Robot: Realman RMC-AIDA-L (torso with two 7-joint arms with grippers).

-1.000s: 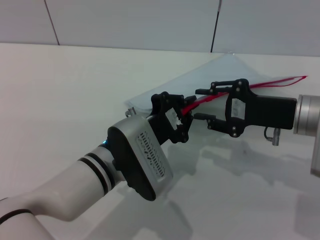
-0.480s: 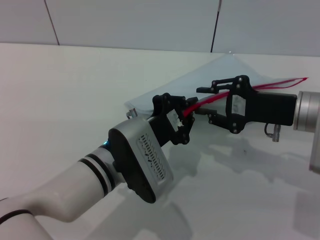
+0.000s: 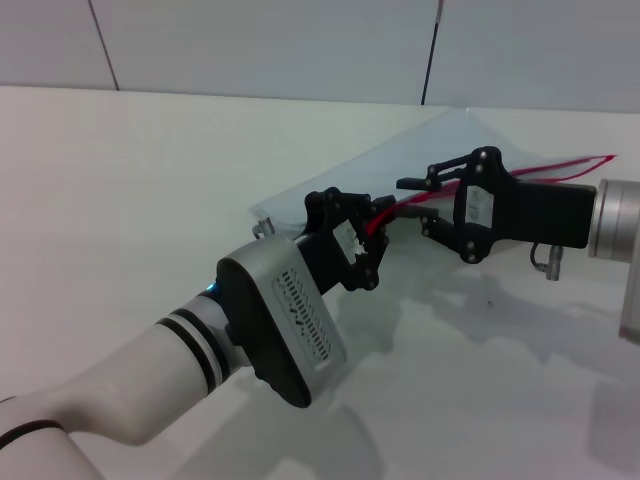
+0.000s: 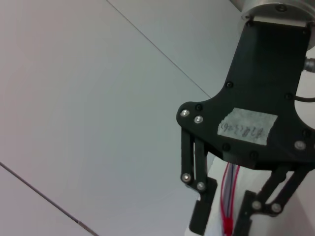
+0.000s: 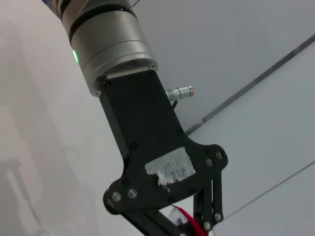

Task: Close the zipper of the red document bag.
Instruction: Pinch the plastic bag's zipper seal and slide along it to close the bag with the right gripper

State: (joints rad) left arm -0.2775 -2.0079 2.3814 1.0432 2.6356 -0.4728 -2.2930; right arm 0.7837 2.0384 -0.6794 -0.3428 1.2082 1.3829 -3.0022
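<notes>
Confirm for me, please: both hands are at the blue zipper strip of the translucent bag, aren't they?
Not quite: the zipper is red, not blue, as the head view shows. The left hand and right hand are indeed both at it, on the translucent bag.

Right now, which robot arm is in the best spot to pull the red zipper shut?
Probably the right. The right claw is open with its fingers on either side of the zipper, ready to close and slide. The left claw is shut on the zipper's near end, anchoring the red document bag.
</notes>
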